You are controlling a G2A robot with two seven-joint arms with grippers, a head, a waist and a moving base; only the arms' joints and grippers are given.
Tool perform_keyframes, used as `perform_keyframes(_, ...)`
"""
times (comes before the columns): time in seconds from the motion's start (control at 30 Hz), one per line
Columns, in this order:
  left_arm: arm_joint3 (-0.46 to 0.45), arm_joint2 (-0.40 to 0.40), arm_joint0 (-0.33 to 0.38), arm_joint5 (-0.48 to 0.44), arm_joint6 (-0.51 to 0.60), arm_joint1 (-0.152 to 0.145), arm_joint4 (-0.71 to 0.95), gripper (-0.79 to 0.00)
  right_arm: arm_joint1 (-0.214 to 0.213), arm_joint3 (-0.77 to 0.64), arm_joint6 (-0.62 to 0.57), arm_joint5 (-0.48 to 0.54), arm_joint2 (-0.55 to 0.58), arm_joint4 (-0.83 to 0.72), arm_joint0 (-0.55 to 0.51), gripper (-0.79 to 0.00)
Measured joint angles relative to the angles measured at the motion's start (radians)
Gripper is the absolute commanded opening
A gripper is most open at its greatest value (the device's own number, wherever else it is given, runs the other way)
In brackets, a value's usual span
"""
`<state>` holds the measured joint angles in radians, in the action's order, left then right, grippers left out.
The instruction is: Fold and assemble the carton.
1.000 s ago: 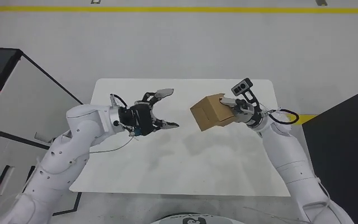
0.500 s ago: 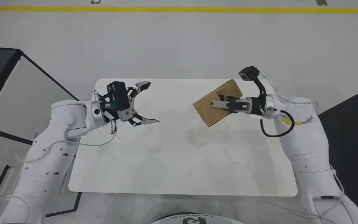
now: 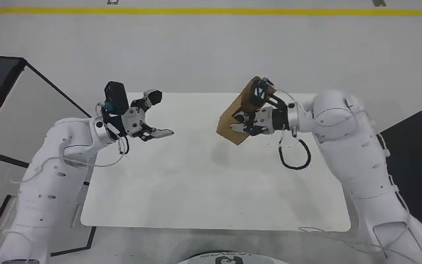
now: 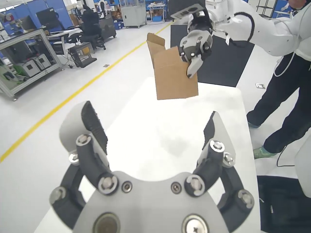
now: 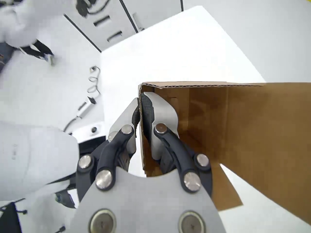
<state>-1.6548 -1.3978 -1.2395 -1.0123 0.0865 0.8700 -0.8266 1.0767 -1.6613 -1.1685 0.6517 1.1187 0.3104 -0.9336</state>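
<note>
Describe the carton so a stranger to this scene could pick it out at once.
Find the white table. Over its far side, the right gripper pinches one wall of the carton. It is the only brown cardboard thing here: an open-ended box, held tilted off the tabletop.

Carton [image 3: 248, 99]: plain brown corrugated cardboard, popped open into a box shape, not sealed. It was held off the white table [image 3: 198, 198], above its far right part and tilted, with no part seen touching the surface. Right gripper [image 3: 239, 125] pinched one side wall near a corner, one finger inside the box, one outside. In the left wrist view the carton [image 4: 173, 83] showed a flat blank front panel, open end up, one flap standing up at the far corner. In the right wrist view the carton [image 5: 230, 122] interior was bare brown, with a loose flap hanging below the clamped wall.
</note>
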Motion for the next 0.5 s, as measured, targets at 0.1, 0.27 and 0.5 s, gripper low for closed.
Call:
perform_keyframes(0.1, 0.002, -0.021, -0.009, 0.0, 0.02, -0.007, 0.012, 0.0, -0.008, 0.019, 0.036, 0.036, -0.082, 0.066, 0.047, -0.785)
perform_keyframes(0.27, -0.059, -0.002, -0.021, 0.0, 0.007, -0.015, 0.021, 0.0, -0.012, 0.043, 0.065, 0.065, -0.129, 0.07, 0.071, -0.785)
perform_keyframes(0.5, -0.054, -0.002, -0.022, 0.002, 0.009, -0.015, 0.019, 0.0, -0.012, 0.042, 0.064, 0.064, -0.127, 0.07, 0.071, -0.785)
